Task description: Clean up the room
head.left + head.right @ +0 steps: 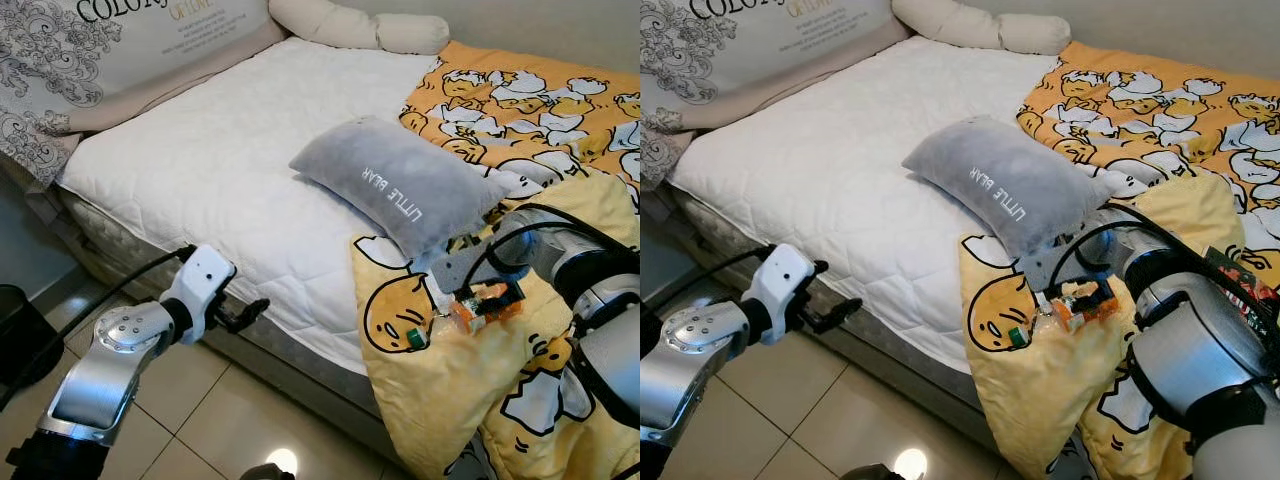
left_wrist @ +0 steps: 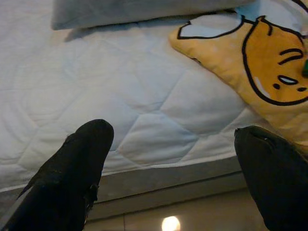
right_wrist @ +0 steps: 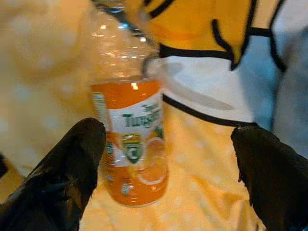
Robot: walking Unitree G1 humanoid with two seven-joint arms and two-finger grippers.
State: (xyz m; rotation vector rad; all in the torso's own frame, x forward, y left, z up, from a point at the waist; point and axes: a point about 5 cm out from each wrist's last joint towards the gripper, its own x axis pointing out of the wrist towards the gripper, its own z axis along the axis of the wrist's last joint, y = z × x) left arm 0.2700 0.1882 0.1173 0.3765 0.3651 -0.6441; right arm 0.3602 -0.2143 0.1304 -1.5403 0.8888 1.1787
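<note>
While the left gripper (image 2: 171,163) hangs spread beside the white quilted mattress (image 1: 220,170), the right gripper (image 3: 168,168) gapes over a clear plastic bottle with an orange label (image 3: 130,139), lying between its fingers on the yellow cartoon-print blanket (image 1: 440,390); a grey pillow (image 1: 400,185) sits just beyond.

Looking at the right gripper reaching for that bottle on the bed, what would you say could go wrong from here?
1. The bottle lies on soft, rumpled yellow blanket; open right gripper may push it into folds instead of clasping it.
2. Closing fingers might catch the blanket along with the bottle.
3. The bottle sits near the bed's edge, where the blanket drapes down, so a nudge could roll it to the floor.
</note>
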